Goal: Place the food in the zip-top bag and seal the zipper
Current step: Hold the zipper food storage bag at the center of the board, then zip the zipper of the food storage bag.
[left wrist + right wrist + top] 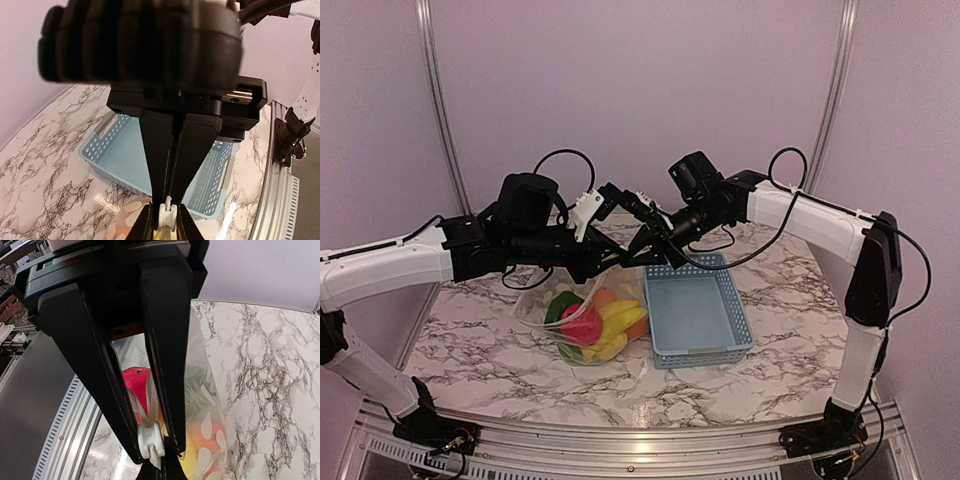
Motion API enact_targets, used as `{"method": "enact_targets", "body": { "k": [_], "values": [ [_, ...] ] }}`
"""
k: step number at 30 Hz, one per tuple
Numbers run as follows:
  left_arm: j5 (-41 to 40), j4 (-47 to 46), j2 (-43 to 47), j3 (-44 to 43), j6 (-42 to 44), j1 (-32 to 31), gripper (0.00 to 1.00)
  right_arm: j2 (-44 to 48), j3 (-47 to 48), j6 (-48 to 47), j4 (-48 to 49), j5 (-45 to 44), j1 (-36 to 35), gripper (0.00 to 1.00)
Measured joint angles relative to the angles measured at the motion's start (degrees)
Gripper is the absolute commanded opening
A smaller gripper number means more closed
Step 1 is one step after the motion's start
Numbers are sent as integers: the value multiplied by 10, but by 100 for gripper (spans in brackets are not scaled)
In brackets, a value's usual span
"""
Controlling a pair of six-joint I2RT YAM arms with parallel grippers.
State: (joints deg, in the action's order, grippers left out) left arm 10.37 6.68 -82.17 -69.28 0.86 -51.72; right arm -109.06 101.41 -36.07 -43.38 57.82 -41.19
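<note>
Veined marble desk [470,350]. A slotted light-blue basket [698,312] sits toward its right edge. Mid-desk, the floppy, dotted clear zip-top bag [202,385] holds glossy rounded food [595,325]. The left gripper [166,217] and right gripper [152,445] each pinch its zipper [150,437].

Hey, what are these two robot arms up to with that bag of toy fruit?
Both arms meet over the table, gripping the zip-top bag by its top edge. The left pincer and the right pincer are each closed on it. The food is already inside the bag. The light-blue basket beside it is empty. Whether the mouth is sealed cannot be told.
</note>
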Motion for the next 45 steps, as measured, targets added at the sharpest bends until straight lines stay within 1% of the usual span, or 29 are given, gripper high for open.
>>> {"method": "enact_targets", "body": {
  "k": [3, 12, 18, 25, 30, 36, 45],
  "values": [
    [2, 0, 0, -1, 0, 0, 17, 1, -1, 0, 0, 0, 0, 0],
    [8, -1, 0, -1, 1, 2, 0, 2, -1, 0, 0, -2, 0, 0],
    [12, -3, 0, -1, 0, 3, 0, 2, -3, 2, 3, 11, 9, 0],
    [12, -11, 1, 4, 5, 10, 0, 14, -40, 23, 54, 60, 38, 0],
    [12, -13, 6, 17, 5, 12, 0, 28, -66, 27, 77, 63, 48, 0],
    [8, 1, 21, 25, 7, 16, 0, 31, -74, 33, 100, 64, 54, 0],
    [-20, 30, 66, 71, 9, 24, 0, 32, -82, 46, 118, 71, 96, 0]
  ]
}}
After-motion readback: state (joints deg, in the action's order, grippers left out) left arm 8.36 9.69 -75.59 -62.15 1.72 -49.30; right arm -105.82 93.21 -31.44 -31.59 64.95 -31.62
